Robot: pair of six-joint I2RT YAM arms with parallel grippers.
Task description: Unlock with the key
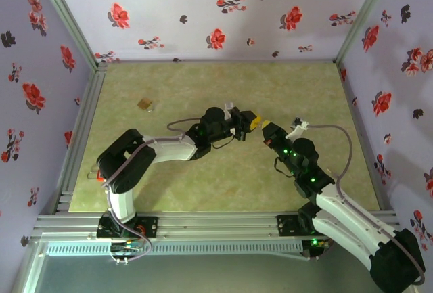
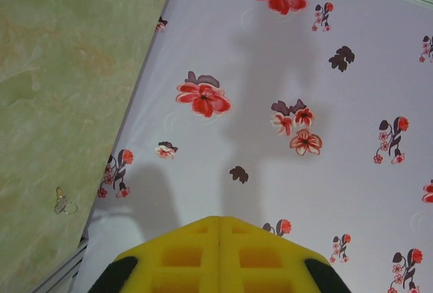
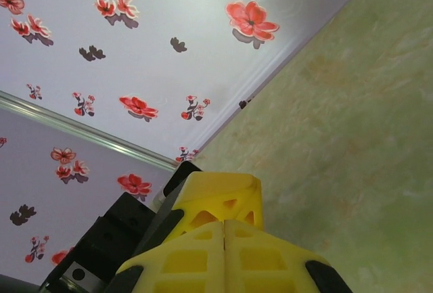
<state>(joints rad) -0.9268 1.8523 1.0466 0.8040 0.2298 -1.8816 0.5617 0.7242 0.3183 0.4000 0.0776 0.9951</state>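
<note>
The brass-yellow padlock (image 1: 145,105) lies alone on the green table, far left of both grippers. My left gripper (image 1: 252,122) (image 2: 220,220) hangs at mid-table, pointing right, its yellow fingers pressed together with nothing showing between them. My right gripper (image 1: 265,130) (image 3: 224,222) points left at it, also shut with nothing visible in it, its tip almost touching the left gripper's fingers (image 3: 220,197). A tiny thin metal piece (image 2: 64,204) lies on the table near the foot of a wall; I cannot tell whether it is the key.
Flowered walls (image 1: 203,9) close in the table (image 1: 304,90) on three sides. A metal rail (image 1: 203,224) runs along the near edge by the arm bases. A thin loop (image 1: 93,171) lies by the left rail, next to the left arm's elbow.
</note>
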